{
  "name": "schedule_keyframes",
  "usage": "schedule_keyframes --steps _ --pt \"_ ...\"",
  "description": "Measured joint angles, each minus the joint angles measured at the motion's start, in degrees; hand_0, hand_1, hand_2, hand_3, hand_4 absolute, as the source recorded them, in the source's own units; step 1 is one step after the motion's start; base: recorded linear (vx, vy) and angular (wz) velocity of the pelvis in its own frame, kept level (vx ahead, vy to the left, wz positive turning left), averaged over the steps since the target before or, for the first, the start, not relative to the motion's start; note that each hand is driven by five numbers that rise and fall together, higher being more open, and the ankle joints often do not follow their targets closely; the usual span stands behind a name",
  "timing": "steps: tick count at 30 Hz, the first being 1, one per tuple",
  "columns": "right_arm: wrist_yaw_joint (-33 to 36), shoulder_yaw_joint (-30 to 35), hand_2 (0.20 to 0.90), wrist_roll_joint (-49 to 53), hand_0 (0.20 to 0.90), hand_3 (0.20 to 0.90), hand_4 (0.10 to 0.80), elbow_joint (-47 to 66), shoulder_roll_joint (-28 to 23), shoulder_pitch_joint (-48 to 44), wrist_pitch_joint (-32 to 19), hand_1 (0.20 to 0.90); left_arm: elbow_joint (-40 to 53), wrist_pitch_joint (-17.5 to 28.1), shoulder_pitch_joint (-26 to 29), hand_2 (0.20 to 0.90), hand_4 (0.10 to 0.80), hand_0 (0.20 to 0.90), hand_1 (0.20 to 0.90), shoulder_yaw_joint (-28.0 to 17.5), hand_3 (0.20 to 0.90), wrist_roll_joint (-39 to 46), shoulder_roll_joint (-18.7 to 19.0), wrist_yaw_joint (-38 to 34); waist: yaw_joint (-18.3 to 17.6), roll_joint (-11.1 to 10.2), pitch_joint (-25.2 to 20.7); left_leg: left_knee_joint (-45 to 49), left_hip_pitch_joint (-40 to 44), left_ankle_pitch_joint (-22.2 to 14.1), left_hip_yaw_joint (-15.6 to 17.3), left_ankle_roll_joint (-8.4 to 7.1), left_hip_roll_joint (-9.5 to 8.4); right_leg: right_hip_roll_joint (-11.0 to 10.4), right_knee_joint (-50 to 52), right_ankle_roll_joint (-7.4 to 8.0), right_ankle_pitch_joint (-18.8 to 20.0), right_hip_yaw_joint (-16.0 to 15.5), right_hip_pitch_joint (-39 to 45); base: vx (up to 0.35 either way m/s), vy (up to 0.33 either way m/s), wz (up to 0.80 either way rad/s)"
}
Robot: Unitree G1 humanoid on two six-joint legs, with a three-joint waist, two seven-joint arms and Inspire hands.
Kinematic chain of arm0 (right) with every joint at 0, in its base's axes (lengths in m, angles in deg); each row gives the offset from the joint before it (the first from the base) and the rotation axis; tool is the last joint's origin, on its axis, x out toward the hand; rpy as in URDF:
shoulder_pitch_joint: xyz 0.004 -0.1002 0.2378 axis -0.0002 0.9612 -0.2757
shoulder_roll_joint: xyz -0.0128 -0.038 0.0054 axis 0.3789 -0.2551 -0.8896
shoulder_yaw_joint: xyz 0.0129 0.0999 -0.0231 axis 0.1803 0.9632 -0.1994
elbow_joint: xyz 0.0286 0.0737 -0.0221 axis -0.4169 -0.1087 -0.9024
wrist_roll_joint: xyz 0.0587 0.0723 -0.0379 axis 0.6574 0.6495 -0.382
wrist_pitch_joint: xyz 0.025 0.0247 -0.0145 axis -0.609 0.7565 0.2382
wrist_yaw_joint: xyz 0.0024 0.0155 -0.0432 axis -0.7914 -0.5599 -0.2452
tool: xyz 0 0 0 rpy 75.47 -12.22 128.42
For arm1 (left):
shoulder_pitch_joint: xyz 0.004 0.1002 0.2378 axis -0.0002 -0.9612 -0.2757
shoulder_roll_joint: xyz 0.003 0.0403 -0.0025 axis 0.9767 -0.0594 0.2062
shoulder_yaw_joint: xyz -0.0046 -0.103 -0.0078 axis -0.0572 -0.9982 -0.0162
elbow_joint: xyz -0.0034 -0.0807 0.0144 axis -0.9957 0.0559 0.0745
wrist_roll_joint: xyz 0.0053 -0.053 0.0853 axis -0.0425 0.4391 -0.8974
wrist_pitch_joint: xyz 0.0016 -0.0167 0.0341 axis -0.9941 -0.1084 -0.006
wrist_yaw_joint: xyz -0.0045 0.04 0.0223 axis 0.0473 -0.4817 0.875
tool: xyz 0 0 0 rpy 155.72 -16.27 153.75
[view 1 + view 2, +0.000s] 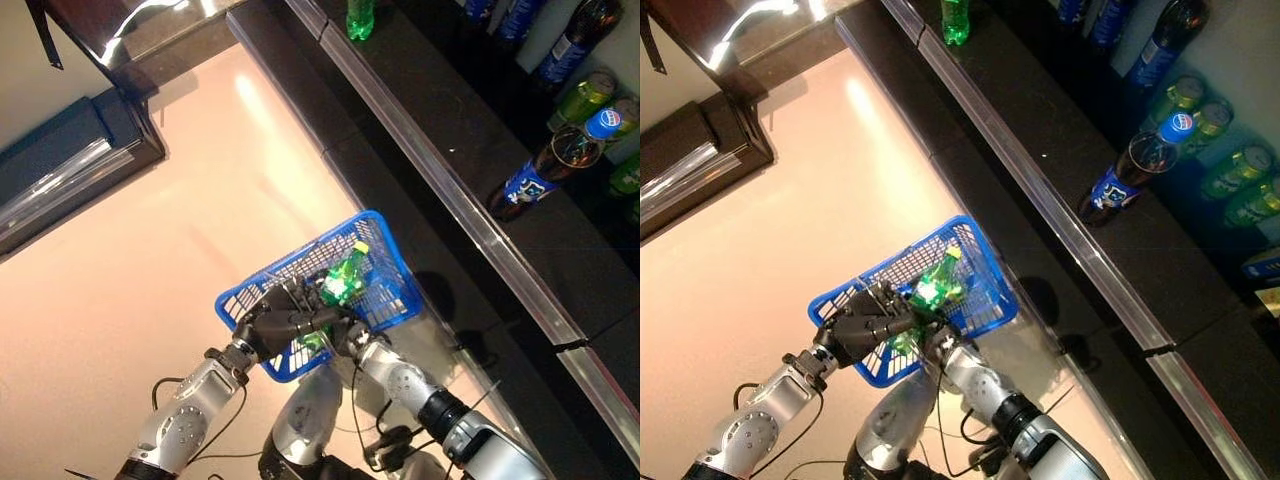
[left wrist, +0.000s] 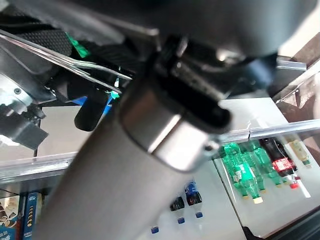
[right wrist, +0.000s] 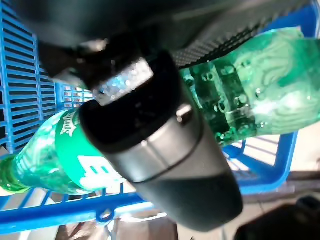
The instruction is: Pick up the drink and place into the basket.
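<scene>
The blue basket [image 1: 385,240] hangs in front of me above the floor. My left hand [image 1: 275,325] is shut on its thin wire handles [image 2: 75,65] at the near rim. My right hand [image 1: 345,335] reaches in over the near rim and is shut on a green plastic drink bottle [image 1: 345,278]. The bottle lies tilted inside the basket, cap towards the far side. In the right wrist view the thumb [image 3: 165,165] lies across the green bottle [image 3: 250,100], with the basket's blue mesh [image 3: 30,75] behind it.
A black shelf with a metal front edge [image 1: 470,215] runs along the right. On it stand dark cola bottles [image 1: 530,180], green cans [image 1: 585,95] and a green bottle [image 1: 360,18]. A dark cabinet [image 1: 70,160] stands at the upper left.
</scene>
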Motion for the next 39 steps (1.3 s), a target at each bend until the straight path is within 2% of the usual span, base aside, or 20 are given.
schedule_keyframes --steps 5,10,15,21,22,23,24,25,26,39 --pt "0.0 0.25 0.3 2.94 0.3 0.2 0.1 0.0 0.22 -2.14 -0.09 0.3 0.0 -0.03 1.23 0.3 0.1 0.3 0.3 0.53 0.2 -0.06 1.76 3.01 0.03 -0.33 0.23 0.03 -1.01 0.16 0.0 0.1 -0.18 -0.29 0.39 0.3 0.16 -0.03 -1.01 0.011 0.027 0.01" --pt "0.59 3.94 0.3 5.98 0.3 0.2 0.1 -0.01 1.75 -5.73 -0.63 0.3 0.07 -0.03 3.62 0.3 0.1 0.3 0.3 2.29 0.2 -0.14 4.54 3.76 -0.01 -0.79 0.49 0.03 -1.0 0.16 0.01 0.12 -0.39 -0.49 0.38 0.3 0.15 -0.03 -1.0 0.021 0.043 0.0" --pt "2.2 4.91 0.3 7.95 0.3 0.2 0.1 -0.24 1.74 -7.72 -0.28 0.3 0.07 0.0 4.09 0.3 0.1 0.3 0.3 2.3 0.2 -0.12 5.2 4.83 0.04 -0.83 0.51 0.04 -1.0 0.17 0.0 0.13 -0.43 -0.56 0.5 0.3 0.14 -0.17 -1.02 0.01 0.013 0.0" --pt "4.64 6.15 0.3 10.36 0.3 0.2 0.1 -5.76 1.72 -11.76 3.53 0.3 0.07 -0.01 4.47 0.3 0.1 0.3 0.3 2.4 0.2 -0.12 6.28 4.99 0.2 -0.83 0.51 0.15 -1.28 0.17 -0.23 0.13 -0.55 -0.8 0.75 0.31 0.0 -1.26 -0.95 0.015 -0.001 0.04" --pt "5.36 6.48 0.356 10.36 0.356 0.266 0.166 -7.41 1.73 -12.76 3.97 0.356 0.07 -0.01 4.61 0.3 0.1 0.3 0.3 2.41 0.2 -0.12 6.38 4.99 0.31 -0.84 0.52 0.35 -1.6 0.16 -0.45 0.13 -0.59 -0.79 0.77 0.21 -0.09 -1.47 -1.05 0.005 -0.002 0.07" --pt "5.67 6.6 0.465 10.36 0.465 0.392 0.292 -7.88 1.72 -13.01 4.03 0.465 0.07 -0.01 4.61 0.3 0.1 0.3 0.3 2.42 0.2 -0.11 6.38 5.0 0.34 -0.84 0.52 0.49 -1.78 0.15 -0.54 0.13 -0.59 -0.8 0.79 0.21 -0.1 -1.52 -1.1 0.014 -0.001 0.09" --pt "6.03 6.98 0.592 10.37 0.592 0.54 0.44 -8.5 1.73 -13.29 4.06 0.592 0.07 -0.01 4.67 0.3 0.1 0.3 0.3 2.41 0.2 -0.11 6.38 5.01 0.35 -0.84 0.52 0.78 -2.08 0.11 -0.69 0.16 -0.59 -0.84 0.84 0.22 -0.12 -1.55 -1.2 0.016 -0.008 0.05" --pt "6.5 7.22 0.806 10.36 0.806 0.79 0.69 -9.86 1.73 -13.95 4.07 0.806 0.06 -0.02 4.74 0.3 0.1 0.3 0.3 2.41 0.2 -0.11 6.46 5.01 0.55 -0.92 0.57 0.86 -2.17 0.11 -0.71 0.18 -0.65 -0.96 0.98 0.23 -0.11 -1.55 -1.31 0.015 -0.009 0.04" --pt "6.65 7.23 0.9 10.31 0.9 0.9 0.8 -10.33 1.71 -14.13 4.14 0.9 0.07 -0.03 4.77 0.3 0.1 0.3 0.3 2.42 0.2 -0.11 6.46 5.01 0.62 -0.96 0.59 0.9 -2.17 0.11 -0.71 0.19 -0.69 -1.02 1.05 0.23 -0.11 -1.56 -1.31 0.0 0.0 0.0" --pt "7.15 9.94 0.9 10.03 0.9 0.9 0.8 -11.76 1.74 -15.85 2.6 0.9 -0.86 -0.54 6.12 0.3 0.1 0.3 0.3 2.19 0.2 -0.09 6.13 4.38 1.26 -1.79 0.94 2.03 -4.09 0.1 -0.72 0.21 -0.72 -1.32 2.82 0.21 -0.33 -1.36 -3.83 -0.029 -0.014 0.0"
